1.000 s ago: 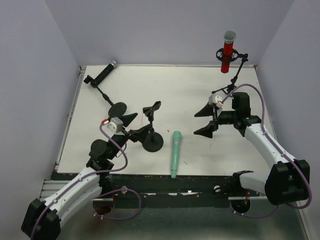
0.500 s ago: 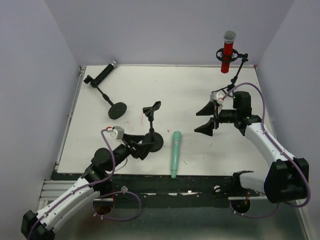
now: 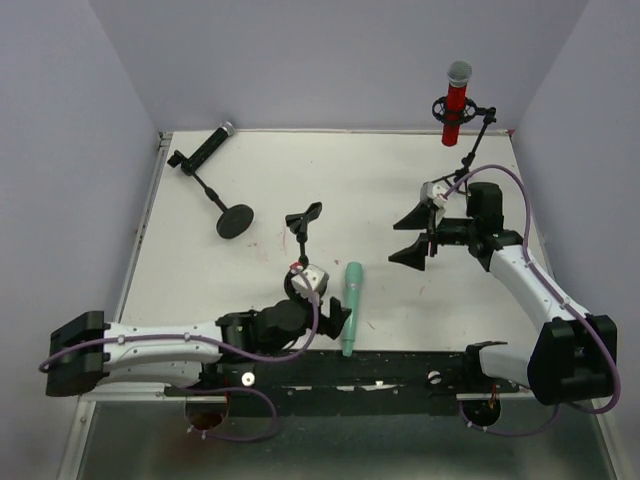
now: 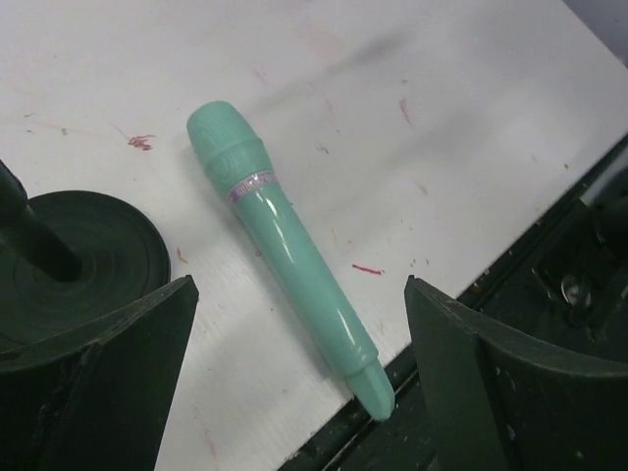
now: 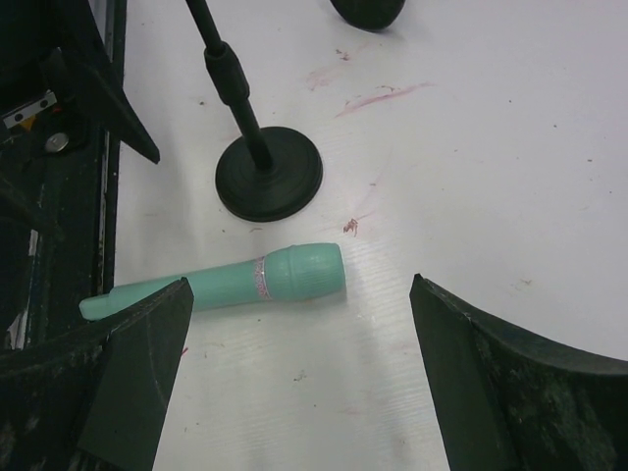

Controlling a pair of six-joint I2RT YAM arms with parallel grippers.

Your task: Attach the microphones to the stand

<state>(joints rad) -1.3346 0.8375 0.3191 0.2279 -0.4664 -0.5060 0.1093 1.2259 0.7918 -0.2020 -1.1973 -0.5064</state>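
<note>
The mint-green microphone (image 3: 351,305) lies flat near the table's front edge, with its tail over the edge. It shows in the left wrist view (image 4: 285,255) and the right wrist view (image 5: 245,280). My left gripper (image 3: 335,318) is open just left of its lower half, and its fingers straddle the handle in its own view (image 4: 299,285). My right gripper (image 3: 393,245) is open and empty to the right of it, above bare table (image 5: 299,283). The red microphone (image 3: 456,100) sits in the back right stand. The black microphone (image 3: 205,150) sits in the back left stand's clip.
The middle stand's empty clip (image 3: 303,220) stands upright. Its round base (image 4: 88,250) is just left of the green microphone and shows in the right wrist view (image 5: 270,172). The left stand's base (image 3: 235,221) is further back. A black rail (image 3: 400,365) runs along the front edge.
My left arm has swung right and stretched low along the front edge, from left of the middle stand to the green microphone. The right gripper has barely moved.
</note>
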